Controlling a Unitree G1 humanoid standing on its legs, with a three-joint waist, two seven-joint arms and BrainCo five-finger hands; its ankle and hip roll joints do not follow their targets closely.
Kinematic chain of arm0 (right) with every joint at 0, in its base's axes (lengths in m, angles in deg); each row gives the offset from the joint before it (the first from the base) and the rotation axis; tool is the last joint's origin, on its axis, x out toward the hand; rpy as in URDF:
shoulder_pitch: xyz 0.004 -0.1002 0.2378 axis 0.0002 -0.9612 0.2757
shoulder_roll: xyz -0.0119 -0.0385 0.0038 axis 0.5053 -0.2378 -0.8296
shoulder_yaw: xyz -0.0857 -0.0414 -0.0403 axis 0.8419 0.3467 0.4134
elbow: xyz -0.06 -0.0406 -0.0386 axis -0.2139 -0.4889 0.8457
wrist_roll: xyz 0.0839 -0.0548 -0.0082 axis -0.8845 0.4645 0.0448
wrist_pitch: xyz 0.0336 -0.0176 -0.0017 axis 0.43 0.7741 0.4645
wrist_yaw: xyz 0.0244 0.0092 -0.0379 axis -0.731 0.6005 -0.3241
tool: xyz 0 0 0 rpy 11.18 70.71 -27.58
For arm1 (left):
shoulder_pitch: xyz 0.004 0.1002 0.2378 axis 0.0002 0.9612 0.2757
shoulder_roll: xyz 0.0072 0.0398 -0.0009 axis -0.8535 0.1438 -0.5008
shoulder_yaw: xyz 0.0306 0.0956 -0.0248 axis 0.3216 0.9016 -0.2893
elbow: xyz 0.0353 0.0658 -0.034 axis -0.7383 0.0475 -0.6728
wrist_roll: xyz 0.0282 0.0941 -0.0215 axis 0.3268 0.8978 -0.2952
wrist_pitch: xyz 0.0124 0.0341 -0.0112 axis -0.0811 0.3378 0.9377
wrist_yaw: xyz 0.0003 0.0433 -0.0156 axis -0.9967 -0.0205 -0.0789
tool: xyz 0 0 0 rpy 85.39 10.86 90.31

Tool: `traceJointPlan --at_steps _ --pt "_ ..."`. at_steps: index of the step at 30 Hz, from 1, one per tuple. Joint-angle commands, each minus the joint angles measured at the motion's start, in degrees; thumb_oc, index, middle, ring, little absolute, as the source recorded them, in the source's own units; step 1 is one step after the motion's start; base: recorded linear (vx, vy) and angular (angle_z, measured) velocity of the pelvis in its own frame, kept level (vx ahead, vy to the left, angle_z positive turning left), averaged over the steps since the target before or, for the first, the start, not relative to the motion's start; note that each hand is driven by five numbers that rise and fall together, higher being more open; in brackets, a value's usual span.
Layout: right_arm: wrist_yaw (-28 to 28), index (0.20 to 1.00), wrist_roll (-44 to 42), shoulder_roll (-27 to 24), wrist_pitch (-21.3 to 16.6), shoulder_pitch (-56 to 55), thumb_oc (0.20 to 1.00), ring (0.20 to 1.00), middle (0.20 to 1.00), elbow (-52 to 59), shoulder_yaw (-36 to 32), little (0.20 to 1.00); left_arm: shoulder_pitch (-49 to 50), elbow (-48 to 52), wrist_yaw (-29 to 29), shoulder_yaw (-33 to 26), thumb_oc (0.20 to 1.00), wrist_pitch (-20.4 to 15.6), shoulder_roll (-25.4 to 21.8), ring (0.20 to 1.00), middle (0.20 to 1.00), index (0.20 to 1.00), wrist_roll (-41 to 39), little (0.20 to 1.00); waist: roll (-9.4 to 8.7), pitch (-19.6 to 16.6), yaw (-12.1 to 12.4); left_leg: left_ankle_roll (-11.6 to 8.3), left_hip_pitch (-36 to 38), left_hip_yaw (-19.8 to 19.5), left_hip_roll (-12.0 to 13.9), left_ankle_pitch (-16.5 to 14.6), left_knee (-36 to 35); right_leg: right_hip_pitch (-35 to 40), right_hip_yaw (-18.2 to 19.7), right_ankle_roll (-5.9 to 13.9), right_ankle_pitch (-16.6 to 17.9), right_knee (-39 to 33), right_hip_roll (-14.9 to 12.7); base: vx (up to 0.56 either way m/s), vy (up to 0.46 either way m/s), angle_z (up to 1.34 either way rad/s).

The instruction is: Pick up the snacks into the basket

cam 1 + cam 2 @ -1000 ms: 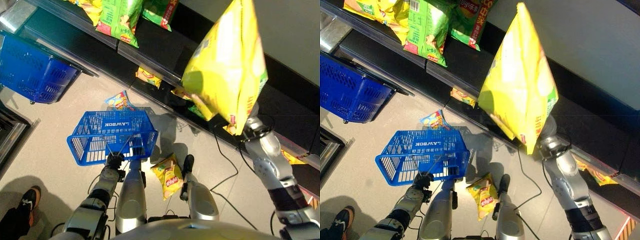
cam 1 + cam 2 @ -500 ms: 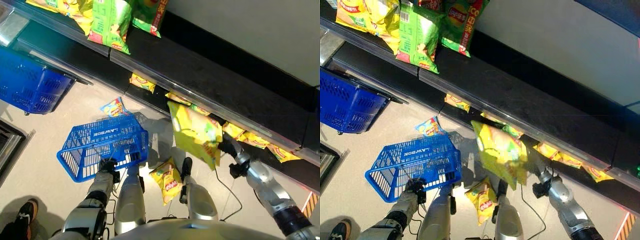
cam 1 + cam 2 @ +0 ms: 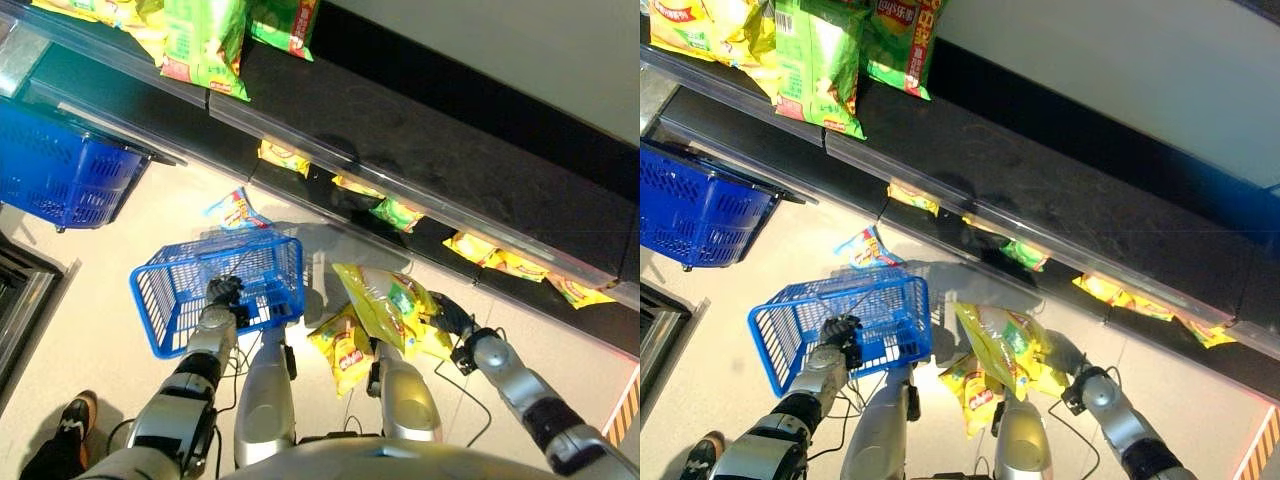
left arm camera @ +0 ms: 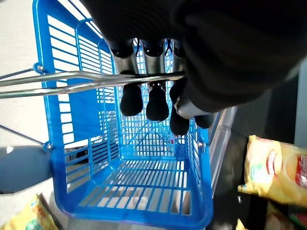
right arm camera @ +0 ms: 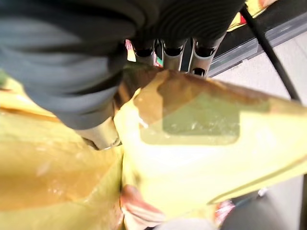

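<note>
My left hand (image 3: 222, 293) is shut on the wire handle (image 4: 86, 79) of the blue basket (image 3: 165, 300), which hangs low over the floor; its inside (image 4: 144, 201) holds nothing. My right hand (image 3: 447, 318) grips a big yellow snack bag (image 3: 383, 303) by its edge, low down and just right of the basket. In the right wrist view the fingers (image 5: 165, 48) curl over that bag (image 5: 201, 158). A smaller yellow bag (image 3: 340, 347) lies on the floor beneath it. A blue and yellow packet (image 3: 232, 208) lies on the floor beyond the basket.
A dark shelf (image 3: 400, 150) runs across the back with green and yellow bags (image 3: 205, 40) on top and several yellow bags (image 3: 283, 155) on its low tier. A second blue basket (image 3: 60, 175) stands at the left. A person's shoe (image 3: 75, 415) shows at the lower left.
My right arm has brought the big yellow bag down from high in front of the shelf to near the floor beside the basket. The left hand keeps its hold on the handle; the camera has shifted.
</note>
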Motion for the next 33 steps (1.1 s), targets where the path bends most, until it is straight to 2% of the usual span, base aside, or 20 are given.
traceJointPlan --at_steps 1,10,15,19,25,29,31,32,33 --pt "3.60 0.200 6.12 1.05 -0.21 4.05 0.200 0.200 0.200 2.85 1.64 0.200 -4.20 0.19 -1.38 3.74 0.200 -2.39 1.78 0.200 0.200 0.200 2.96 0.200 -0.47 1.66 0.08 0.23 1.53 -0.83 -3.47 -4.41 0.12 -9.99 0.90 -1.54 2.89 6.62 1.36 0.00 0.000 0.00" --pt "8.24 0.200 7.46 9.23 0.40 13.73 0.200 0.200 0.200 -7.77 8.46 0.200 -6.80 2.20 -1.77 13.65 0.200 -2.40 7.53 0.200 0.200 0.200 4.66 0.200 1.05 3.92 0.46 0.07 0.30 -1.07 -3.45 -3.65 0.01 -11.75 0.88 -1.94 2.95 7.54 1.32 -0.01 0.000 0.00" --pt "9.91 0.200 6.94 12.05 0.25 16.24 0.200 0.200 0.200 -11.16 10.60 0.200 -7.39 4.36 -2.51 16.94 0.200 -2.91 9.35 0.200 0.200 0.200 3.70 0.200 1.44 4.12 0.70 -0.06 -0.54 -1.35 -3.44 -3.42 -0.01 -12.57 0.74 -2.03 2.93 7.75 1.34 0.00 0.000 0.00" --pt "12.32 0.200 3.58 16.11 0.28 18.58 0.200 0.200 0.200 -14.55 11.69 0.200 -7.85 8.37 -3.47 21.25 0.200 -3.75 11.16 0.200 0.200 0.200 2.20 0.200 2.26 4.12 1.08 -0.10 -2.09 -1.78 -3.59 -3.06 -0.01 -14.07 0.27 -2.20 2.93 8.17 1.35 0.00 0.000 0.00" --pt "13.59 0.200 -0.98 19.75 -0.41 20.24 0.200 0.200 0.200 -17.40 12.47 0.200 -8.46 11.17 -4.69 24.59 0.200 -4.47 12.54 0.200 0.200 0.200 0.00 0.200 3.07 4.12 1.42 -0.12 -3.79 -2.14 -3.67 -2.69 -0.01 -15.68 -0.10 -2.24 3.06 8.37 1.18 0.00 0.000 0.01" --pt "14.60 0.200 -4.41 21.41 -0.92 22.21 0.200 0.200 0.200 -20.24 11.92 0.200 -7.43 15.69 -4.79 26.79 0.200 -5.67 12.66 0.200 0.200 0.200 -2.39 0.200 4.24 4.12 2.12 -0.14 -5.45 -2.33 -3.92 -2.40 -0.01 -17.50 -0.18 -2.17 3.44 8.32 0.86 -0.01 0.001 0.02" --pt "16.61 0.200 -6.51 21.95 -0.94 24.49 0.200 0.200 0.200 -23.62 10.24 0.200 -6.44 19.24 -4.59 28.30 0.200 -6.12 12.39 0.200 0.200 0.200 -4.33 0.200 5.66 4.12 2.95 -0.04 -6.96 -2.34 -4.25 -2.16 0.06 -18.96 -0.33 -2.07 3.68 8.25 0.58 -0.01 0.008 0.02" --pt "16.61 0.200 -6.52 21.97 -0.98 24.57 0.200 0.200 0.200 -23.70 10.19 0.200 -6.46 19.29 -4.60 28.33 0.200 -6.09 12.35 0.200 0.200 0.200 -4.35 0.200 5.65 4.12 2.99 -0.04 -7.01 -2.33 -4.24 -2.16 0.07 -19.03 -0.32 -2.07 3.68 8.28 0.59 -0.02 0.028 0.04" --pt "17.68 0.200 -7.32 22.26 -0.78 27.05 0.200 0.200 0.200 -26.92 8.83 0.200 -5.84 22.53 -3.98 30.10 0.200 -6.59 11.85 0.200 0.200 0.200 -6.09 0.200 6.96 4.12 3.95 0.02 -8.07 -2.43 -4.54 -2.11 0.22 -19.87 -0.41 -2.03 3.76 8.27 0.38 -0.02 0.039 0.03"
